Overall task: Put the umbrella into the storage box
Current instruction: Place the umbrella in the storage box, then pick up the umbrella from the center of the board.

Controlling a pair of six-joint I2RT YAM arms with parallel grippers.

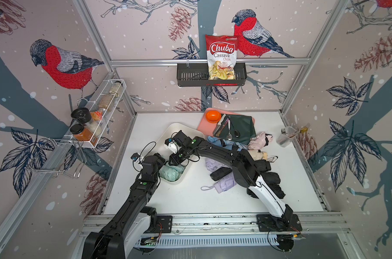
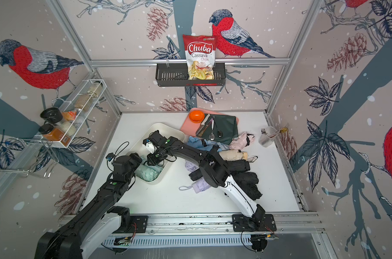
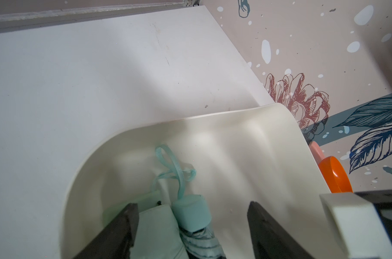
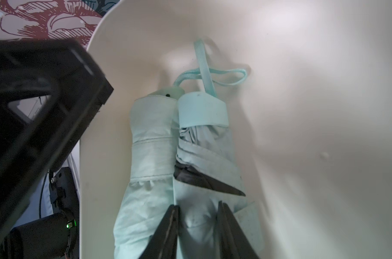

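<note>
Umbrella (image 4: 204, 157): being cradled inside the storage box (image 4: 302, 112), lengthwise, touching a paler umbrella (image 4: 150, 139).
Right gripper (image 4: 198, 205): being held astride the cloth end, jaws narrow; whether cloth is being pinched cannot be told.
Left gripper (image 3: 191, 204): being held spread and empty over the handle end.
Nearer arm: the right is being judged nearer.

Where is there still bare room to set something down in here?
Free: the storage box beyond the mint umbrellas; the near strip of table between box, umbrella pile and front rail. Crowded: the right side, from pile to pink tray.
</note>
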